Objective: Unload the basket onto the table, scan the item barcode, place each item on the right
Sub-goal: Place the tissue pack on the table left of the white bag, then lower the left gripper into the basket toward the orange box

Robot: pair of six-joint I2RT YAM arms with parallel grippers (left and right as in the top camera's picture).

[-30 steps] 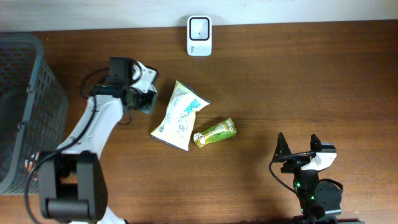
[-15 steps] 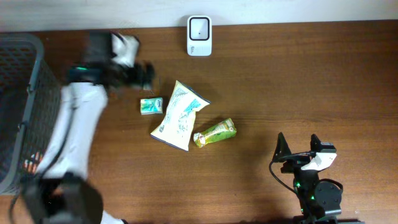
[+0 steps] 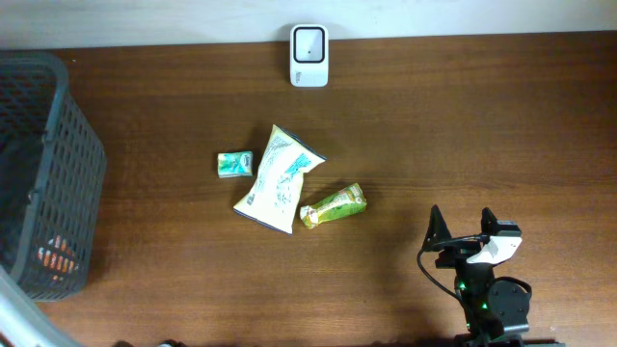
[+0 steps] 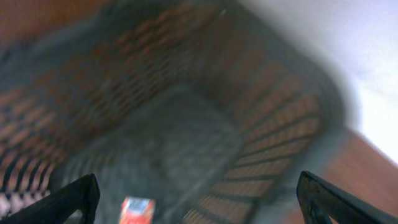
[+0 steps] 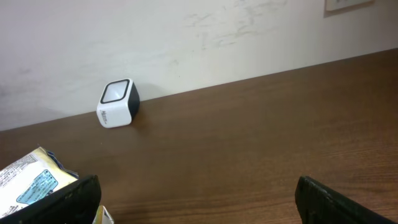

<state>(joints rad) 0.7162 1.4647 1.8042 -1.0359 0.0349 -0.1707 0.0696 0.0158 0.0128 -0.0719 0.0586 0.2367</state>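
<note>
A dark wooden table (image 3: pixel 482 125) runs up to a pale wall (image 5: pixel 186 37), with the white barcode scanner (image 3: pixel 309 56) standing at its far edge. Three items lie together mid-table, well apart from the scanner: a small green box (image 3: pixel 233 163), just beside it a white snack bag (image 3: pixel 278 180), and a green pouch (image 3: pixel 334 206) touching the bag's lower corner. A dark mesh basket (image 3: pixel 58 145) sits at the left edge, with one red-orange packet (image 4: pixel 137 208) in it.

Nothing is in front of the scanner and neither arm carries anything, so the three items on the table look unscanned. The packet in the basket may be one already dealt with.

The left gripper (image 4: pixel 196 186) hangs over the basket in a blurred view, with its jaws spread wide and nothing between them. The right gripper (image 3: pixel 461 231) is parked at the near right of the table, facing the scanner, with its jaws equally wide apart, empty and touching nothing.
</note>
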